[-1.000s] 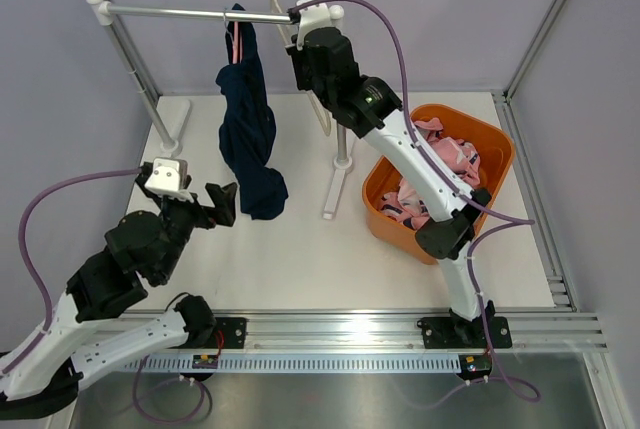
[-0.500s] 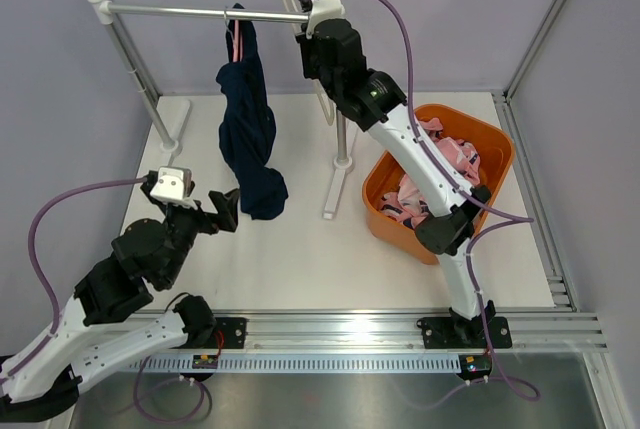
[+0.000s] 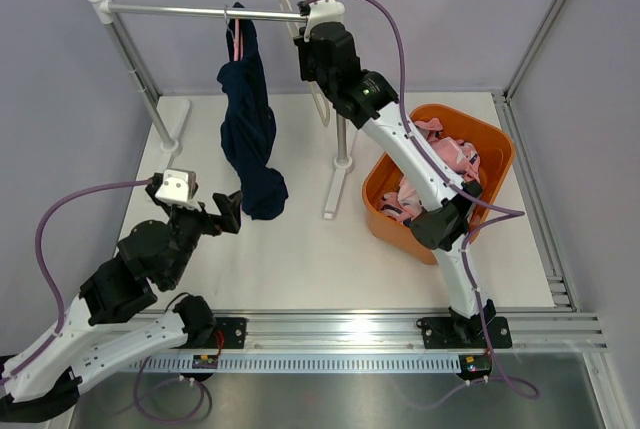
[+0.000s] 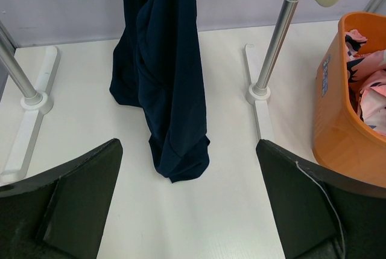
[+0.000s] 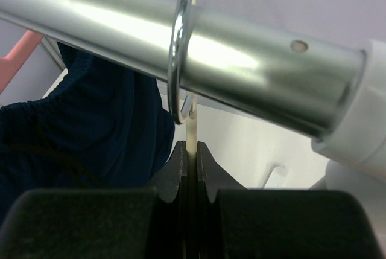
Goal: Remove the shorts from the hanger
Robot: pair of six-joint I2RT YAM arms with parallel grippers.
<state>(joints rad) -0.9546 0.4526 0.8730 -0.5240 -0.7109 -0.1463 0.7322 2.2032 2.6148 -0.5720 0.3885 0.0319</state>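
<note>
The dark navy shorts point(image 3: 248, 139) hang from a pink hanger point(image 3: 236, 44) on the metal rail point(image 3: 170, 12), their lower end resting on the table. They also show in the left wrist view point(image 4: 163, 90) and the right wrist view point(image 5: 78, 132). The pink patterned shorts point(image 3: 440, 164) lie in the orange bin point(image 3: 492, 144). My right gripper point(image 3: 312, 47) is shut on a bare cream hanger point(image 5: 191, 132) just under the rail, and the hanger's metal hook point(image 5: 176, 60) loops over the rail. My left gripper point(image 3: 228, 207) is open and empty, raised, just in front of the navy shorts' bottom end.
The rack stands on two posts with flat feet, left point(image 3: 140, 79) and middle point(image 3: 343, 149). The orange bin point(image 4: 329, 120) sits right of the middle post. Grey walls and frame bars close the back and sides.
My right gripper has moved the cream hanger slightly along the rail. My left arm has shifted slightly, its gripper staying open by the navy shorts' bottom.
</note>
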